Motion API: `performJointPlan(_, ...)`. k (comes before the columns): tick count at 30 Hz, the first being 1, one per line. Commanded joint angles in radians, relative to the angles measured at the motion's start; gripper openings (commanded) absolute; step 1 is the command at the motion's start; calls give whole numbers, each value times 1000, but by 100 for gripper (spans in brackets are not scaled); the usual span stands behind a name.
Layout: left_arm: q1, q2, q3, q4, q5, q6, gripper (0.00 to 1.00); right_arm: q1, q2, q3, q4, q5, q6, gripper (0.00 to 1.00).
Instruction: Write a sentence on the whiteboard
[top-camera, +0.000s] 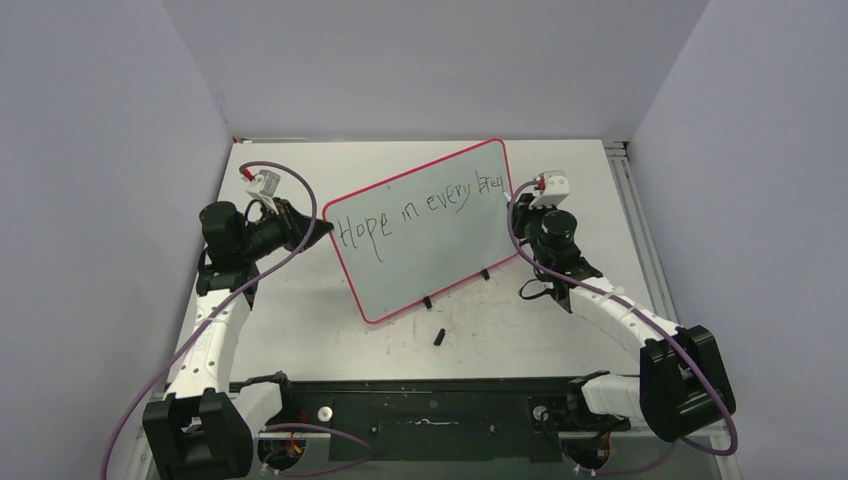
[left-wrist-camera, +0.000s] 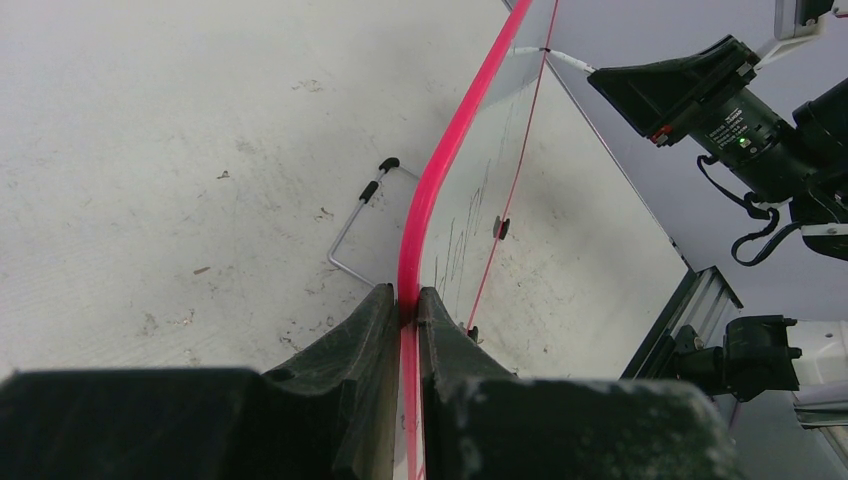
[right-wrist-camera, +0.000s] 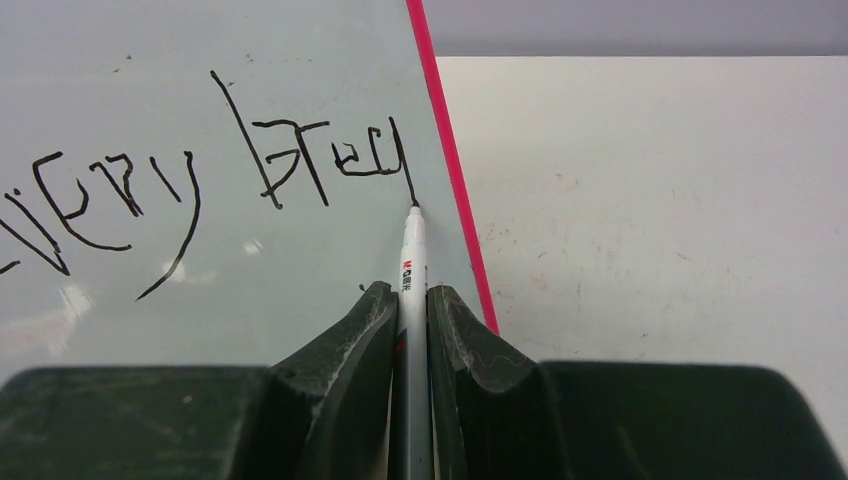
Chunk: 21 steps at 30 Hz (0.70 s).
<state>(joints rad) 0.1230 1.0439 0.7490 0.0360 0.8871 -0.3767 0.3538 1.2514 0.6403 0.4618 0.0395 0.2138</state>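
Whiteboard (top-camera: 440, 262) first: I see it propped up on its small black feet (top-camera: 427, 302) in the middle of the table (top-camera: 300, 320), turned at an angle between my two arms. The sentence (top-camera: 447, 200) runs in one slanted line across the upper part of the whiteboard. It reads "Hope in every", then a started word that looks like "brea", whose last stroke ends just beside the red rim (right-wrist-camera: 455, 190) on the right edge. A pen (right-wrist-camera: 412, 260) has its tip touching the board at the foot of that last stroke. My right gripper (right-wrist-camera: 412, 292) has its fingers closed narrowly on the pen's barrel. On the opposite edge, my left gripper (left-wrist-camera: 408, 298) pinches the rim, one finger on each face of the board. Behind the board a bent wire leg (left-wrist-camera: 350, 225) rests on the table. A small black piece (top-camera: 438, 336) lies on the table near the board's front edge; I cannot tell what it is.
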Motion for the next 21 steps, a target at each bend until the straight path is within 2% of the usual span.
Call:
performJointPlan(1,-5,-3,31,-19,-2,21,0,-3,-38,-4,11,27,14,5)
performJointPlan(10,-5,-1,31,-19,-3,21,0,-4,-101,54,-13,22,-4,5)
performJointPlan(21,-5,2,31,-21,-5,22,0,-4,-33,114,37,-25,-19,5)
